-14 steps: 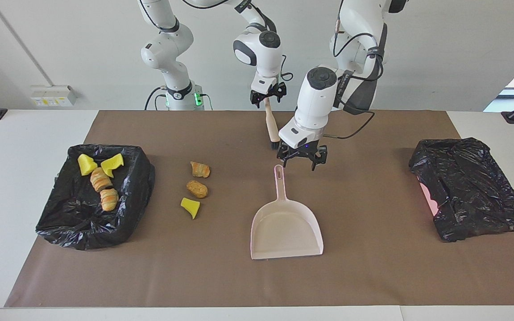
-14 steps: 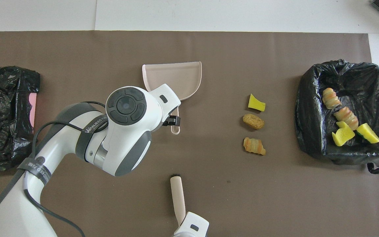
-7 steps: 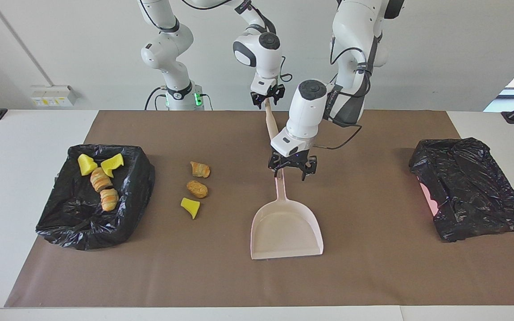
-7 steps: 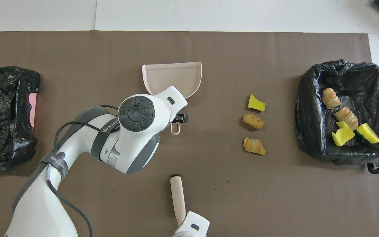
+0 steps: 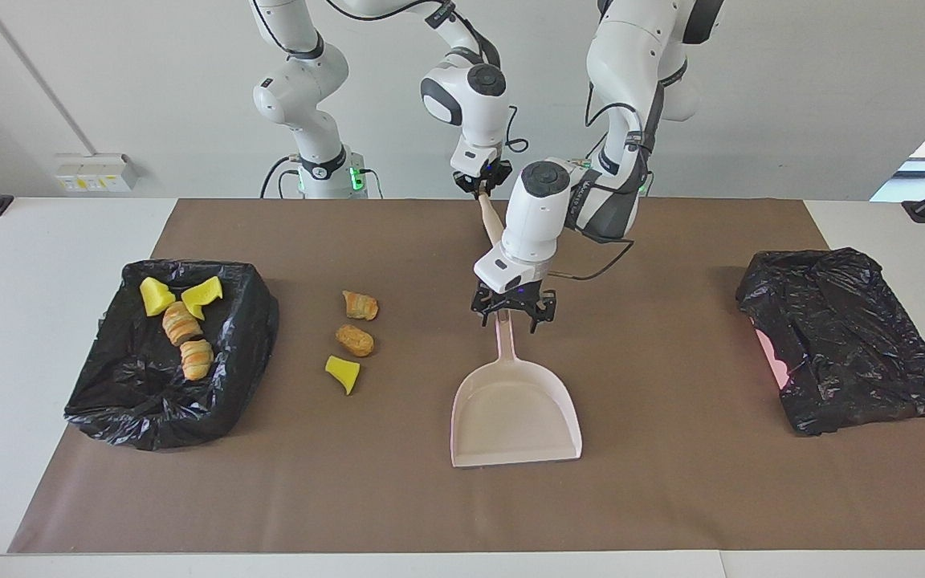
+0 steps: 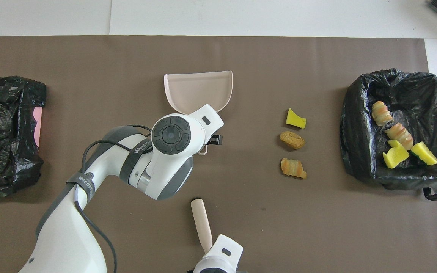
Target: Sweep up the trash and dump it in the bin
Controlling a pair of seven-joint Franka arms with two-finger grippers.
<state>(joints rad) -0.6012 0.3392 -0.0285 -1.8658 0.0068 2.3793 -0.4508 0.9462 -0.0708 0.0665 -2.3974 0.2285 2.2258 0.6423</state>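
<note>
Four bits of trash (image 5: 180, 325) fill the bin (image 5: 101, 401) at frame left, three (image 5: 354, 339) remain mid-mat; the left gripper (image 5: 510, 312) spreads wide over the dustpan (image 5: 515, 411) handle, the right gripper (image 5: 480, 184) clamps the brush (image 5: 489, 218).

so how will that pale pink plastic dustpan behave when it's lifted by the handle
The pale pink plastic dustpan looks like a thin moulded shell, so probably stiff and light. Its wide pan sits away from the slim handle under the open left gripper, so it may droop pan-first. Smooth plastic could slip.
</note>
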